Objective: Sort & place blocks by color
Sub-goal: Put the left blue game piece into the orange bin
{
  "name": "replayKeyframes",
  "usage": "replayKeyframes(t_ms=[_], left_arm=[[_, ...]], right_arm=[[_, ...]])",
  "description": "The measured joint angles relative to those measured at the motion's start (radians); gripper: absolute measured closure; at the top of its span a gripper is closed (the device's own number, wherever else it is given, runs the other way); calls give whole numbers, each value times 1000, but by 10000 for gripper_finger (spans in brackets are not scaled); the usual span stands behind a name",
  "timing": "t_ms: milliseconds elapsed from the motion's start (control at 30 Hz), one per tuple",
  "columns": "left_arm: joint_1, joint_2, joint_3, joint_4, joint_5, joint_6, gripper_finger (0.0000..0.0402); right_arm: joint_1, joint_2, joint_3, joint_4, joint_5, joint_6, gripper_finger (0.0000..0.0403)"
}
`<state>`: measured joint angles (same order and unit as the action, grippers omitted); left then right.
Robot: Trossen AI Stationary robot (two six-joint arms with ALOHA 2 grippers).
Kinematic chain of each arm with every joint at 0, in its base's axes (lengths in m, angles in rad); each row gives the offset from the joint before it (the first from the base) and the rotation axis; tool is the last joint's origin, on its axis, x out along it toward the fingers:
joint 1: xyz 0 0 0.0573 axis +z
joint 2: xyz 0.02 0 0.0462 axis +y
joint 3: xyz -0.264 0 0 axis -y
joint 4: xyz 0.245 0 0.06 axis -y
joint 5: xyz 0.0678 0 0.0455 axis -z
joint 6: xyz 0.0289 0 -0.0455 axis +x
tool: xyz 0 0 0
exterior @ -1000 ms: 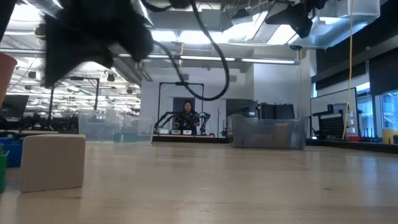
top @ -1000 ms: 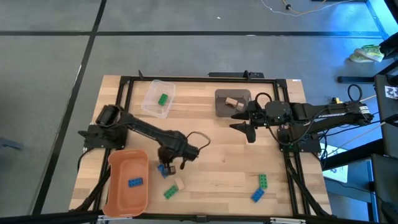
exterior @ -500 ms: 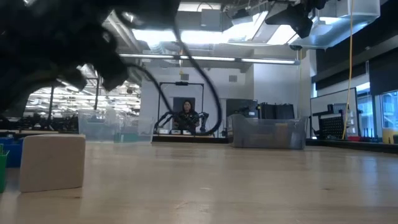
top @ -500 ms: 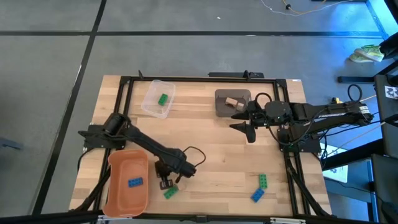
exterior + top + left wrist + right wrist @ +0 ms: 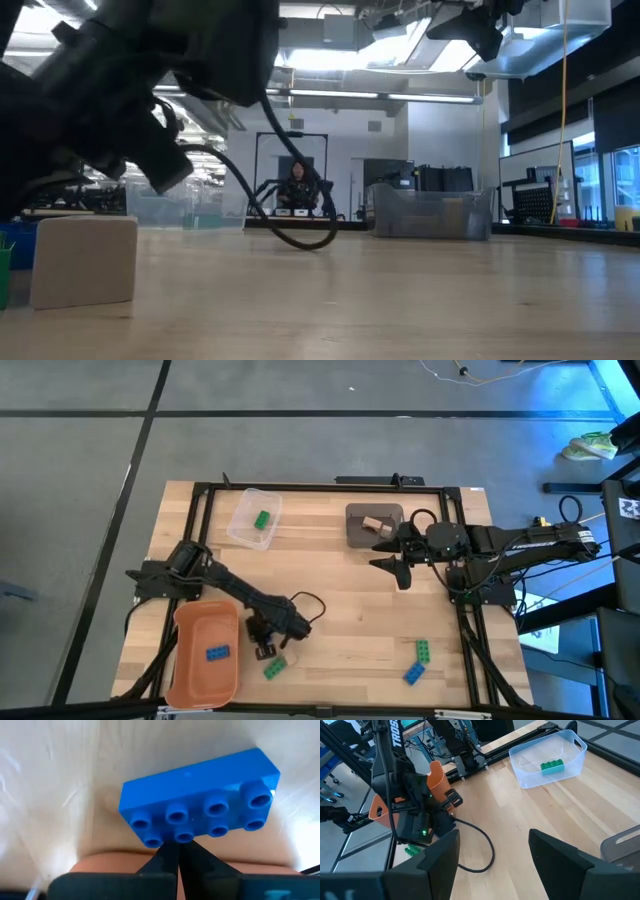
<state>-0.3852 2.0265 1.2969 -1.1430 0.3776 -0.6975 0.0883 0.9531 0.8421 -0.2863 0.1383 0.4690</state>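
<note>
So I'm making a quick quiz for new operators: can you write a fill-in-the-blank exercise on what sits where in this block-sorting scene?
1. The clear bin holds one ____ block.
2. A blue block already lies in the ____ bin.
3. The grey bin holds a ____ block.
4. The left gripper, beside the orange bin, is ____, while the right gripper waits open near the grey bin.

Missing words: green; orange; tan; shut
</note>
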Motion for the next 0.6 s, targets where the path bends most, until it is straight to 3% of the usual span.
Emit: replayKeyframes(t_ms=[267,600], left_arm=[[48,0,11,101,-1,23,401],[183,0,11,152,-22,115,401]], right_arm=[[0,0,0,0,0,0,166],[0,0,0,0,2,23,166]])
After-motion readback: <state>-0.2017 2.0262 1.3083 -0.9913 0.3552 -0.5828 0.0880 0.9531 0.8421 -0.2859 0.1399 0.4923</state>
